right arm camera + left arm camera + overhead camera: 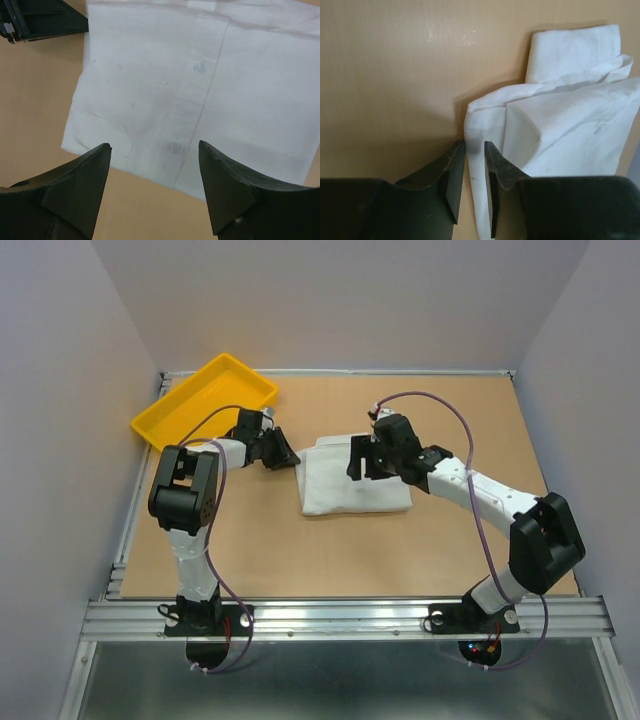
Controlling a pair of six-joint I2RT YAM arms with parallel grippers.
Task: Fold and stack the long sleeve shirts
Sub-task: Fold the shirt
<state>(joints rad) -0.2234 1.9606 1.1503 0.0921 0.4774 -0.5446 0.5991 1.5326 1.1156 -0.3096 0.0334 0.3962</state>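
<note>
A folded white long sleeve shirt (340, 488) lies in the middle of the table, button placket up (200, 75). My left gripper (287, 456) is at its left edge, and its jaws have narrowed onto a fold of that edge (475, 145), with white fabric filling the gap between the fingertips. The shirt's collar end (572, 50) sticks up beyond. My right gripper (362, 462) hovers over the shirt's middle, open wide, with nothing between its fingers (155, 145); the shirt's near hem lies just past the tips.
A yellow plastic tray (205, 400) sits at the back left corner, partly over the table's edge. The left gripper's black body (45, 20) shows at the top left of the right wrist view. Bare tan table surrounds the shirt.
</note>
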